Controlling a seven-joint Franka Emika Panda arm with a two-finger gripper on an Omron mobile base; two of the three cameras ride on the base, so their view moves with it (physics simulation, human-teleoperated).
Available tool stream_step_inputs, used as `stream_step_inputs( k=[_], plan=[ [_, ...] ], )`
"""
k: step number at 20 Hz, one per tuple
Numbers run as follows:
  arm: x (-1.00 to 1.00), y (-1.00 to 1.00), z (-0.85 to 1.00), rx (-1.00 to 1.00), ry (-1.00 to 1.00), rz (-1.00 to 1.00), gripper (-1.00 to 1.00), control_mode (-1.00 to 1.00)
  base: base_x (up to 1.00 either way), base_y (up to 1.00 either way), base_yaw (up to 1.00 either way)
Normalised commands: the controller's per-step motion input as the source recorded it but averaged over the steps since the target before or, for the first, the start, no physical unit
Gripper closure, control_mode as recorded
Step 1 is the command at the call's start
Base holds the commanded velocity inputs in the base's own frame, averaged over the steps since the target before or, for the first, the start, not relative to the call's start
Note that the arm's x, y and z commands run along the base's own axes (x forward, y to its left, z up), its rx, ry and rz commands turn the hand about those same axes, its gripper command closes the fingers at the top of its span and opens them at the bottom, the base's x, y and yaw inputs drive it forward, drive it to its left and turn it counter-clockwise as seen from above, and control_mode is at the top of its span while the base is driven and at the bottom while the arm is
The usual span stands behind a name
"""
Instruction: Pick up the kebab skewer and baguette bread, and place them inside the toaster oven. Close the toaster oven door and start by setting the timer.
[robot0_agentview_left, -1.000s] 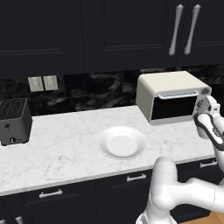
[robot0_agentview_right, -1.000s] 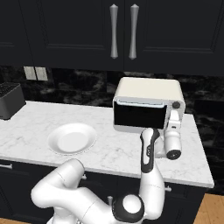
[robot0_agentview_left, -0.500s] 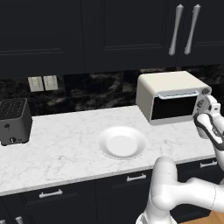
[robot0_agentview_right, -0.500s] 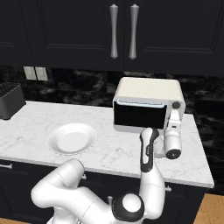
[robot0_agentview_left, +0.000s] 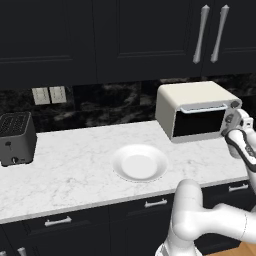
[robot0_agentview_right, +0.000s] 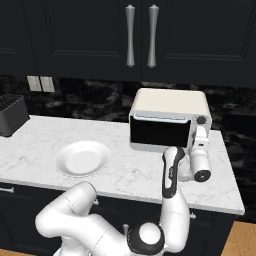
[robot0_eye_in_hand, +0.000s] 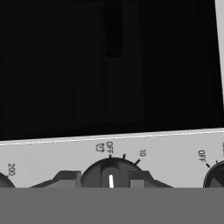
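Standing at the counter's (robot0_agentview_left: 75, 165) 2 o'clock end, the oven (robot0_agentview_right: 167, 120) has its door (robot0_agentview_right: 159, 132) shut; the plate (robot0_agentview_left: 140, 164) holds nothing. Gripper (robot0_eye_in_hand: 109, 180) fingers (robot0_eye_in_hand: 65, 179) flank the timer knob (robot0_eye_in_hand: 110, 171), open.

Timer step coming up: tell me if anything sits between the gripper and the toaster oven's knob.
Nothing visible does. In the hand view, the gripper has a finger tip on each side of a dark round knob on the toaster oven, whose white pointer sits just under the OFF mark. The toaster oven door is shut.
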Motion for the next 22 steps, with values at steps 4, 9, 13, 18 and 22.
stream_step_inputs(
  k=[4,9,13,18,22],
  plan=[
    [-0.15,-0.05,0.13,0.00,0.05,0.13,1.00,-1.00,0.00,0.00,0.00],
    [0.00,0.00,0.02,0.00,0.00,0.07,1.00,-1.00,0.00,0.00,0.00],
    [0.10,0.04,0.00,0.00,0.00,0.02,1.00,-1.00,0.00,0.00,0.00],
    [0.10,0.00,0.00,0.01,0.00,0.00,1.00,-1.00,0.00,0.00,0.00],
    [0.11,0.00,0.00,0.03,0.02,-0.01,1.00,-1.00,0.00,0.00,0.00]
  ],
)
